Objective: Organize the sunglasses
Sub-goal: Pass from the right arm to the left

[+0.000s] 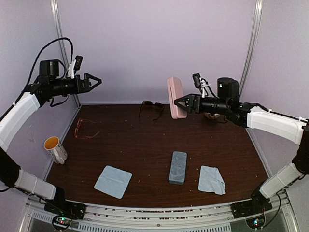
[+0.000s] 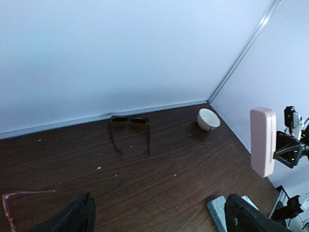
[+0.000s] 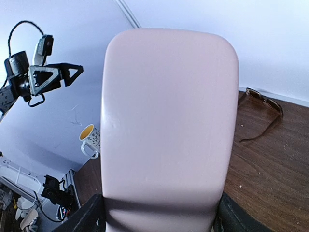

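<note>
The dark chunky sunglasses [image 1: 151,107] lie open at the back of the table; they also show in the left wrist view [image 2: 129,126] and the right wrist view [image 3: 263,108]. The thin reddish wire pair [image 1: 85,129] lies at the left [image 2: 19,203]. My right gripper [image 1: 179,102] is shut on the pink case [image 1: 175,97], holding it upright in the air above the back middle; the case fills the right wrist view [image 3: 169,125] and shows in the left wrist view [image 2: 263,140]. My left gripper [image 1: 95,81] is open and empty, raised high at the back left.
A grey-blue case [image 1: 177,167] lies at front centre between two light-blue cloths [image 1: 113,181] [image 1: 211,180]. A yellow-lined mug [image 1: 54,148] stands at the left edge. A white bowl [image 2: 208,119] sits in the back right corner.
</note>
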You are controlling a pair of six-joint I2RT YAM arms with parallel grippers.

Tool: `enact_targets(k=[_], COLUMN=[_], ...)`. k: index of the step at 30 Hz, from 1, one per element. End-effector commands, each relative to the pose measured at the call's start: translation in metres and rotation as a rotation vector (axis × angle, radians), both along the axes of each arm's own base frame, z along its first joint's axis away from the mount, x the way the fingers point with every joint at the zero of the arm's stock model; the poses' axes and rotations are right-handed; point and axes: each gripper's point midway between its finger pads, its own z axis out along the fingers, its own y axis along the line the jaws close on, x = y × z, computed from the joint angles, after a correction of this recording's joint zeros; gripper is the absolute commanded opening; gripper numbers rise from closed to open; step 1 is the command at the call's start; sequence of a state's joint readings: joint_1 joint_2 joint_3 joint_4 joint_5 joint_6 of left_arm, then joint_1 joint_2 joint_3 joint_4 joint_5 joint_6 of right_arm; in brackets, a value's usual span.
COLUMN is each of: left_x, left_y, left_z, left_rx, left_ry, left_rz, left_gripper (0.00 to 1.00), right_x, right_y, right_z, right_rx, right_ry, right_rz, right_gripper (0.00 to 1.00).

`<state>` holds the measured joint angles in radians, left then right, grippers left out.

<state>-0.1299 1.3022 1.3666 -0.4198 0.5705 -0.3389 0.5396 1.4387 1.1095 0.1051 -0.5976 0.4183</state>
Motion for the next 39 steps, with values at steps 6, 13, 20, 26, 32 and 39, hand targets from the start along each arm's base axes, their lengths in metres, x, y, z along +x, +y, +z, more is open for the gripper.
enact_targets(k=[6,13,20,26,32,39], left_x=[-0.012,-0.022,-0.015,-0.01,-0.018,-0.046], left_y=[-0.051,-0.063,-0.058,-0.058,-0.069,-0.101], left_z=[0.014,-0.013,-0.017,-0.023,-0.023,-0.041], left_rx=[-0.053,-0.073,-0.088,-0.143,-0.16,-0.009], left_ry=[-0.092,-0.05,-0.001,0.066,0.068,-0.011], left_rz=[-0.252,-0.319,-0.251,-0.211,-0.28,-0.442], left_gripper=[0.93,0.93,0.92,0.91,0.92,0.93], right_x=[-0.017,-0.035,-0.031,-0.018,-0.021,-0.041], right_y=[0.035,0.048,0.056,0.065,0.083,0.107], right_z=[0.04,0.039,0.028,0.018,0.014,0.007], right_rx=[-0.13,-0.29,-0.549,-0.865,-1.037,-1.0], right_ry=[-0.306,-0.557,-0.75,-0.981,-1.147,-1.129], right_rz=[0.028,-0.016,-0.092,-0.214,-0.239,-0.022], right_gripper=[0.53,0.52,0.52,0.53,0.54,0.57])
